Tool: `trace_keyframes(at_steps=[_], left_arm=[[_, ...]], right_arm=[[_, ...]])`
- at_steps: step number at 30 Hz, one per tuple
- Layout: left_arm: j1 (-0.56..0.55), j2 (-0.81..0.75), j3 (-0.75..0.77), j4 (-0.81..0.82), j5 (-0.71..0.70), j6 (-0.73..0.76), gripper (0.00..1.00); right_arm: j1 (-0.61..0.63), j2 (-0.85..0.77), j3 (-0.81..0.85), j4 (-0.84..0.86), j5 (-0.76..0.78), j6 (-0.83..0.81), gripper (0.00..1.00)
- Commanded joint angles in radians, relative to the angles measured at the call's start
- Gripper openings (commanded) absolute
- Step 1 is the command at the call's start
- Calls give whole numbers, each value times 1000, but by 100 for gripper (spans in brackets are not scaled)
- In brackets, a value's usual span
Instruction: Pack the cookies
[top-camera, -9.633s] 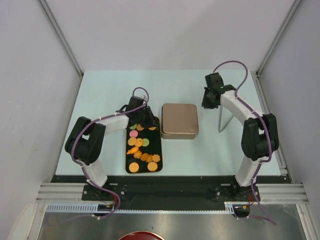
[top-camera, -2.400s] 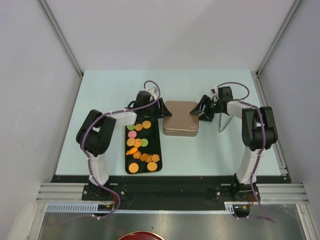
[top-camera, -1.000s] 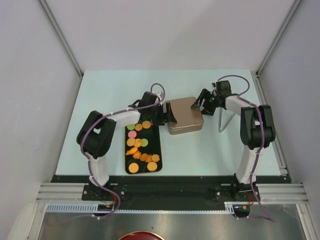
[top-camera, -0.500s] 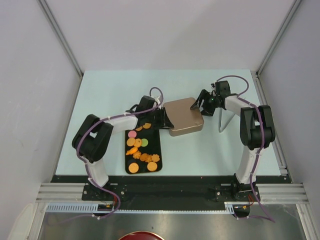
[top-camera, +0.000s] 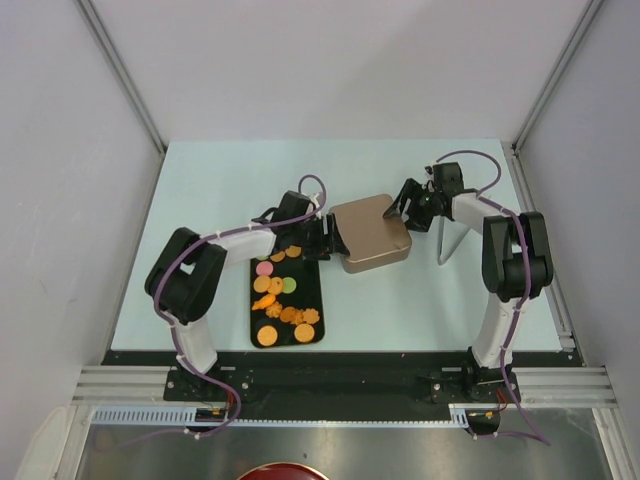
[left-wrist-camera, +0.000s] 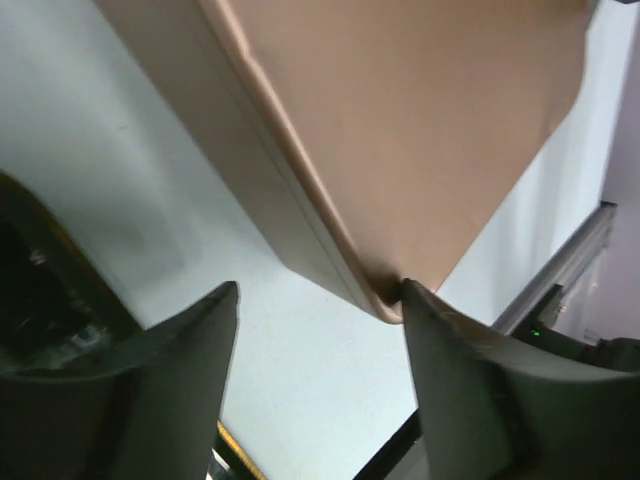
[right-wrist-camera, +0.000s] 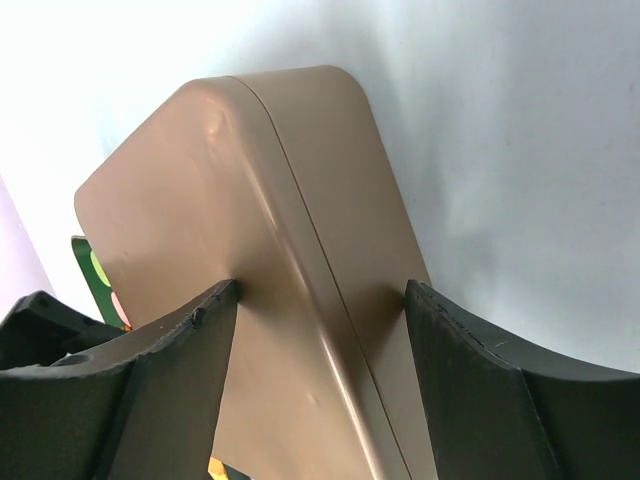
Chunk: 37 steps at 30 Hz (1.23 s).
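The cookies (top-camera: 277, 289), mostly round orange discs with a pink and a green one, lie on a long black tray (top-camera: 312, 290) left of centre. A bronze square tin (top-camera: 370, 232) sits skewed beside the tray. My right gripper (top-camera: 408, 206) is part open on the tin's far right corner; in the right wrist view its fingers (right-wrist-camera: 222, 300) press both sides of the tin (right-wrist-camera: 250, 200). My left gripper (top-camera: 328, 240) is open at the tin's left edge. In the left wrist view the left gripper (left-wrist-camera: 320, 300) has bare table between its fingers, and one fingertip (left-wrist-camera: 412, 296) touches the tin's corner (left-wrist-camera: 385, 300).
A thin grey metal stand (top-camera: 445, 240) rises just right of the right gripper. Grey walls and slanted frame rails (top-camera: 125, 80) close in the pale green table (top-camera: 200, 190) on three sides. The tray's dark edge (left-wrist-camera: 40, 290) shows left of the left fingers.
The tin has turned further askew and shifted a little to the right in the right gripper's hold. The left gripper has drawn back slightly along the tin's left edge.
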<state>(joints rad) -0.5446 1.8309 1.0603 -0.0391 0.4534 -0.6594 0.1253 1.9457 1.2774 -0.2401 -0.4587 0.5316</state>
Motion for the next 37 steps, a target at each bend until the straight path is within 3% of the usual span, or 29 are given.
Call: trace_keyframes(at_steps=[1, 9, 22, 26, 27, 34, 37], left_arm=[[21, -16, 82, -243, -119, 113, 78], [81, -165, 207, -421, -263, 196, 100], [78, -458, 195, -397, -535, 222, 100], [75, -504, 169, -398, -573, 224, 100], [74, -513, 158, -397, -576, 222, 100], [57, -582, 52, -355, -608, 219, 100], [54, -610, 41, -355, -608, 219, 100]], right_arm=[[13, -39, -21, -68, 41, 5, 72], [36, -105, -4, -59, 45, 16, 73], [82, -307, 227, -218, 187, -10, 77], [181, -386, 327, -321, 392, -119, 77], [256, -402, 327, -326, 443, -168, 77], [516, -536, 160, -329, 923, -249, 76], [595, -567, 99, -309, 1017, -255, 77]])
